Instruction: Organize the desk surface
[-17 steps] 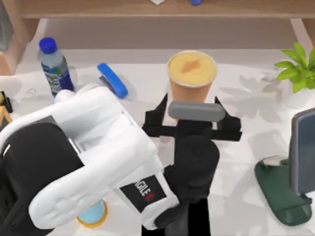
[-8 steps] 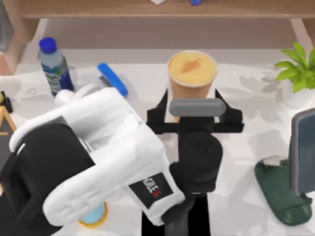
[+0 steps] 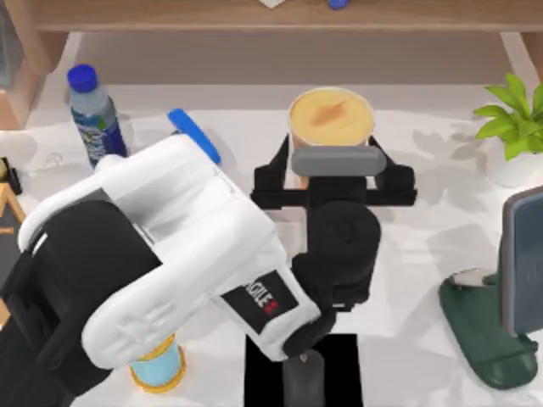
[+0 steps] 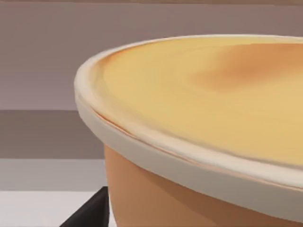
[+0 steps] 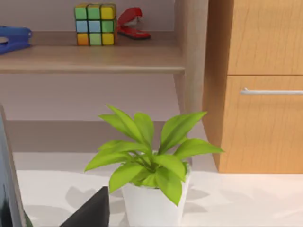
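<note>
While the left tool (image 3: 331, 174) is straddling the cup (image 3: 331, 127), its jaws spread and gripping nothing, it should be centring before clenching. Squeezing off-centre is likely tipping it on the surface (image 3: 424, 246)

Left gripper (image 3: 331, 174): black fingers stood spread, one on either side of the orange cup (image 3: 330, 121).
Counter (image 3: 424, 237): white, glossy.
Bottle (image 3: 93, 114): upright at the far left, blue cap.
Blue stapler (image 3: 193, 134): between bottle and cup.
Plant (image 3: 513, 123): far right, white pot.
Black mat (image 3: 301, 373): at the near edge.
</note>
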